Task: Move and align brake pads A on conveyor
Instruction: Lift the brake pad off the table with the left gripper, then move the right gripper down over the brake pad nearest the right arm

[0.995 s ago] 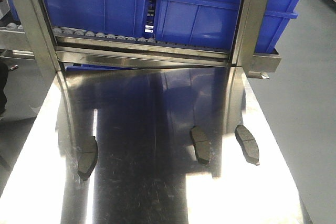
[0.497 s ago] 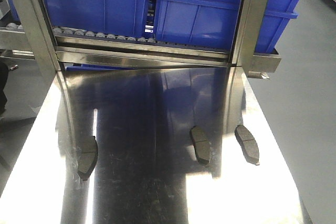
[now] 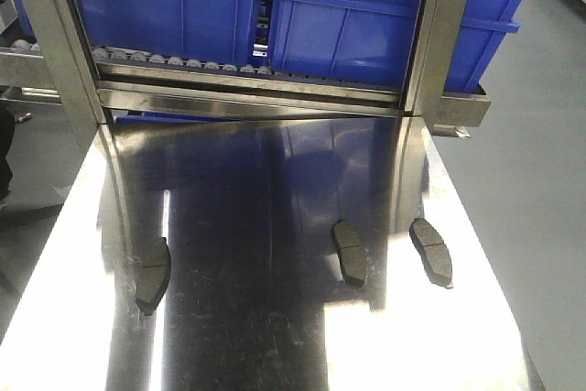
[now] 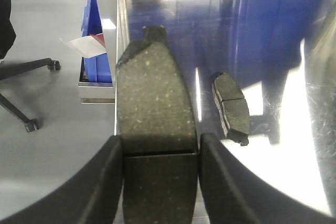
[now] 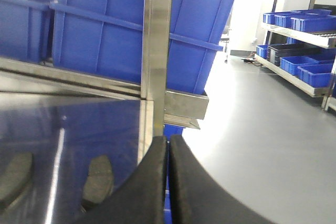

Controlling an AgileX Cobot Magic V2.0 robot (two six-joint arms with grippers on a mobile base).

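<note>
The left end effector [image 4: 161,148] pinches one brake pad [image 4: 152,98] crosswise; the right end effector [image 5: 168,153] sits pressed together; carry the pad level.

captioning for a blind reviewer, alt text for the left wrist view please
The left tool clamps a brake pad between its fingers, friction face up. A second brake pad lies apart on the shiny steel table, to its right.

Three brake pads [image 3: 350,253] lie apart on steel table [image 3: 265,345]; fourth pad [image 4: 153,114] is gripped
</note>
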